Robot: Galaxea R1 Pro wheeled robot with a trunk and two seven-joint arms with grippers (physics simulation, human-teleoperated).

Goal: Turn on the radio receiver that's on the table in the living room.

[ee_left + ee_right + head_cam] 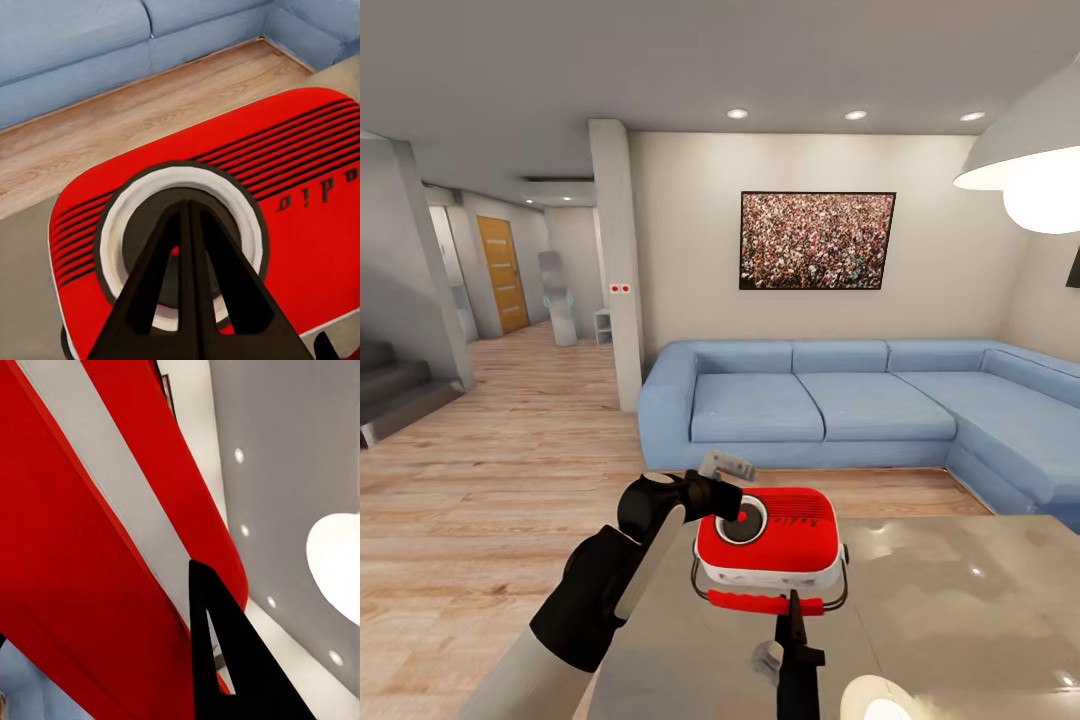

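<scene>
The radio receiver (768, 545) was held up above the table (960, 600) near its 9 o'clock edge, at about 6 o'clock in the head view. Its red face, with dark grille lines and a white-ringed dark dial (740, 524), faced up; its white body sat below, and a red bar and thin wire handle (766, 602) lay along the side nearest the robot.

The left gripper (187, 225) was over the dial (180, 247), reaching in from 9 o'clock in the head view. In the left wrist view its two dark fingers (150, 285) were pressed together with no gap between them, tips on the dial centre, holding nothing.

The right gripper (796, 625) rose from 6 o'clock with its tip against the red bar. The right wrist view showed one dark finger (225, 660) just beside the receiver's red and white casing (90, 547); whether these fingers were apart or together could not be told.

Beyond the table at 12 o'clock was a blue L-shaped sofa (840, 405) on a light wood-plank floor (490, 470). A framed crowd picture (817, 240) hung on the white wall above it. A white pendant lamp (1030, 165) hung at 2 o'clock. A hallway with an orange door (503, 274) and a staircase (390, 385) lay at 10 o'clock.
</scene>
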